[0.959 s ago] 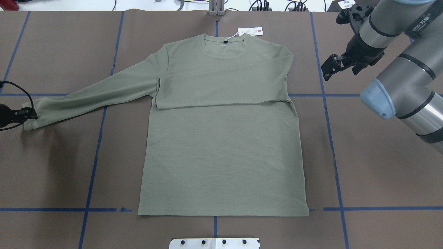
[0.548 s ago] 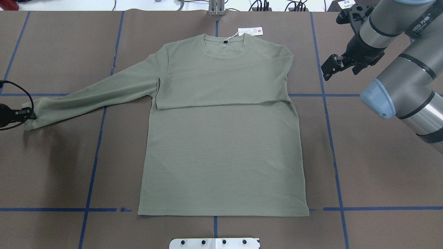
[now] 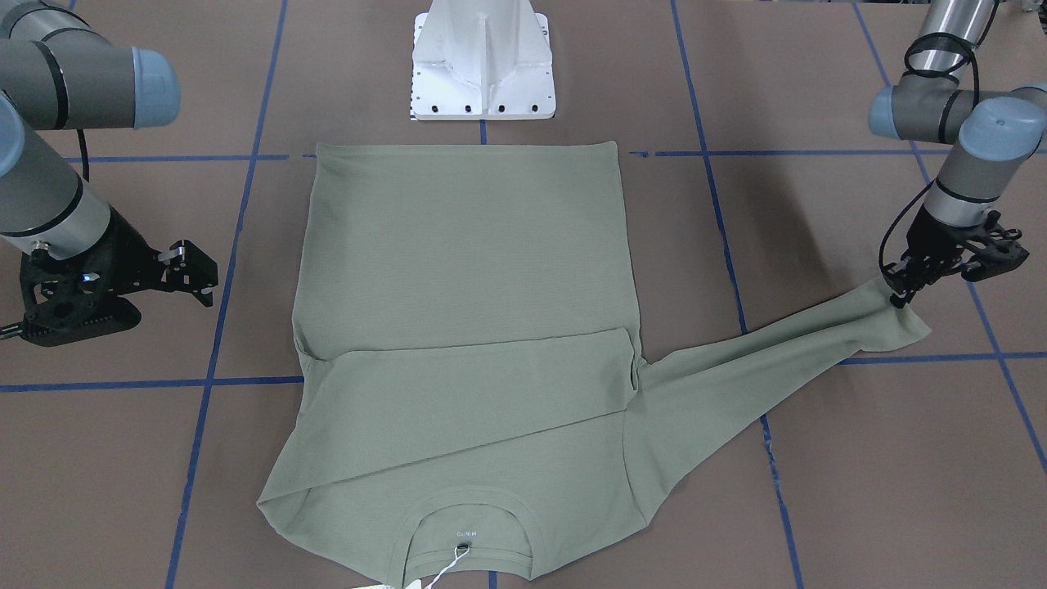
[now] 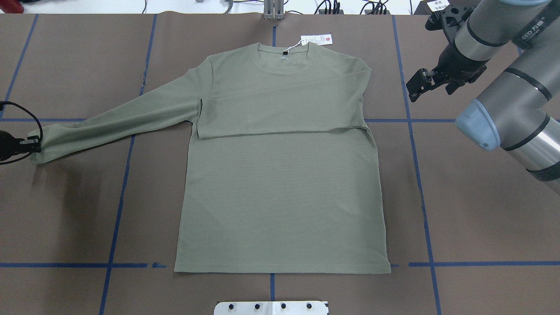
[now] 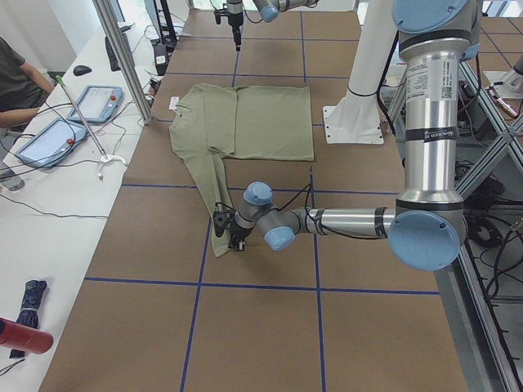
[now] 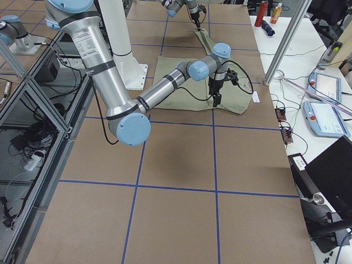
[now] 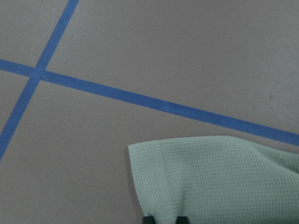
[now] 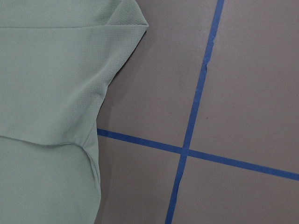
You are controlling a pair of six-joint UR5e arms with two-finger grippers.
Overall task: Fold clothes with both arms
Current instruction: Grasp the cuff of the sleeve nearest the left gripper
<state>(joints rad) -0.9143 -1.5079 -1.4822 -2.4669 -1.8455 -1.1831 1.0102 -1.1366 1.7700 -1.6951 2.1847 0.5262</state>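
overhead: high on the pedestal [image 4: 271, 307] side, looking forward and down on the tabletop [image 4: 65, 210] | front: opposite side, facing back, steep | two end cams: far off, looking along | wrist cams: very near, each over a shirt [image 7: 224, 177] edge | all views share that shirt

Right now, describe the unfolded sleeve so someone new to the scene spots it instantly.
Find the green shirt lying flat in the middle of the table. From its shoulder one sleeve stretches straight out to the robot's left, cuff held by the left gripper. The other sleeve is folded across the chest; only this one lies off the body.
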